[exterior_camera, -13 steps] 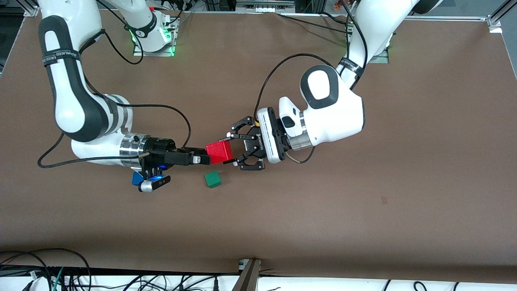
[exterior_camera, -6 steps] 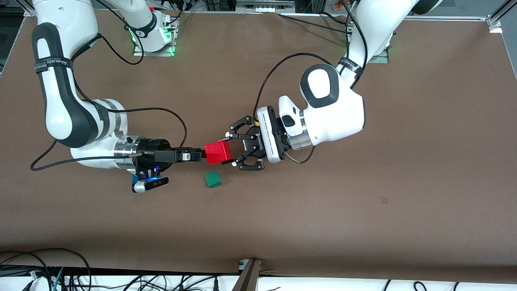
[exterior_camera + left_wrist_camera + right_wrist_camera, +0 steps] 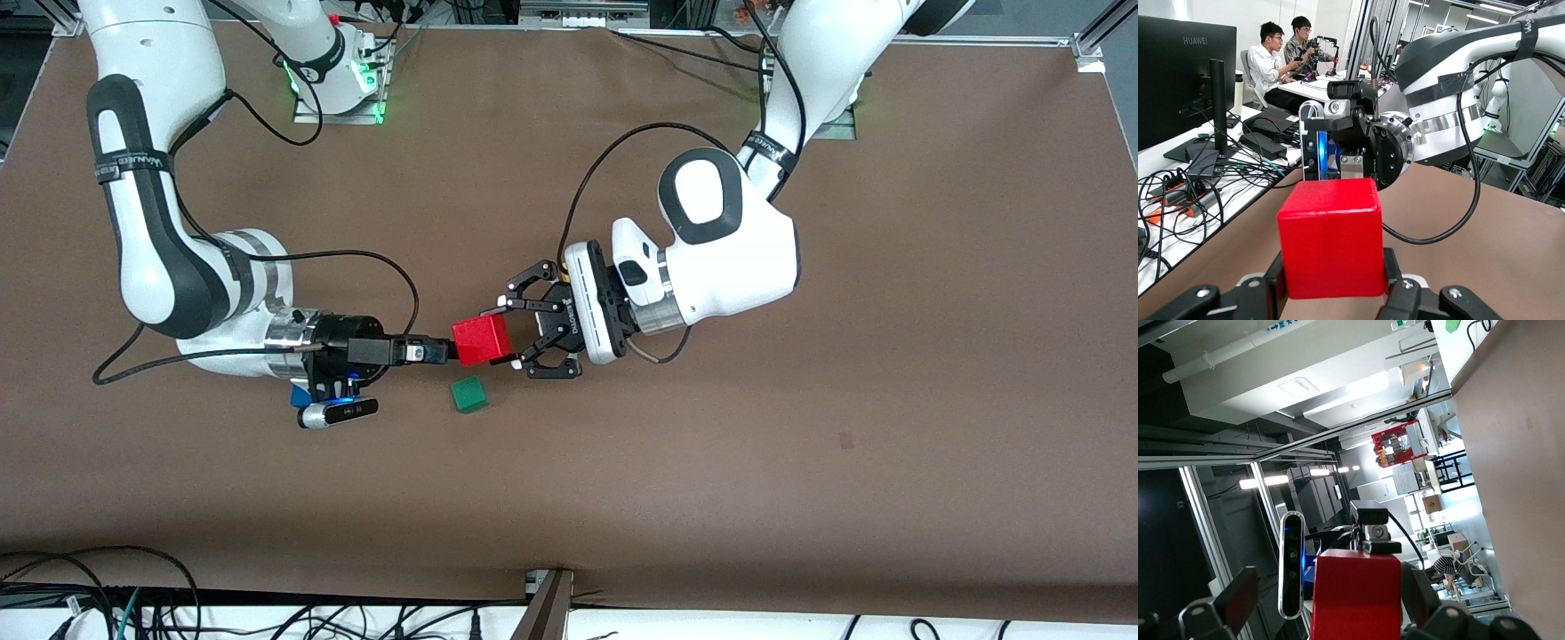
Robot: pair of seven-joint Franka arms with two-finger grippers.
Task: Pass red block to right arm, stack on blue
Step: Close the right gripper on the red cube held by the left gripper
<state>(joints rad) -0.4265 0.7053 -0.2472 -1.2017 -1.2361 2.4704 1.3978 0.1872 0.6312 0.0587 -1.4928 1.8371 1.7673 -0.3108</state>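
The left gripper (image 3: 508, 333) is clenched on the red block (image 3: 481, 340) and holds it in the air above the table (image 3: 622, 480). The right gripper (image 3: 447, 352) stands released, its fingers (image 3: 433, 352) at the block's free face. The green cube (image 3: 468, 394) lies just below the block. The blue cube (image 3: 300, 393) lies under the right wrist.

Bright even light; soft shadows
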